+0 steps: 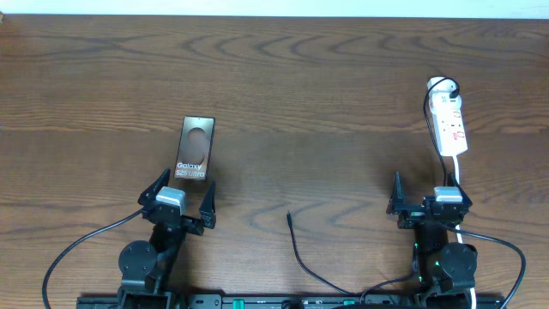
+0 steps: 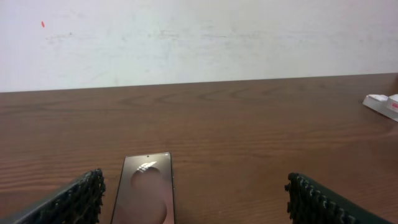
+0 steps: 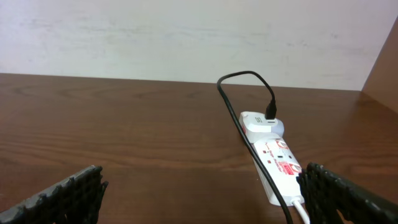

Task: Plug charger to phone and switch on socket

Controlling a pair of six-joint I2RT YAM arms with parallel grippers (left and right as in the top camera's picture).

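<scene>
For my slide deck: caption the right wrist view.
Open right pincer faces the white socket, black charger cable plugged in at its far end, on a brown wooden table.

left wrist view: flat dark brown phone (image 2: 147, 186) cut off at the bottom edge | long white power strip (image 2: 380, 103) only one blurry end shows at the right edge | overhead: thin black charger cable (image 1: 297, 251) partly hidden under the right arm (image 1: 448, 253)

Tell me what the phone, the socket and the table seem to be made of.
The phone: probably glass or metal, smooth; its dark screen shows a soft sheen and white lettering. The socket: likely white moulded plastic, slightly glossy. The table: wood or wood-look laminate; brown grain lines, matte.
</scene>
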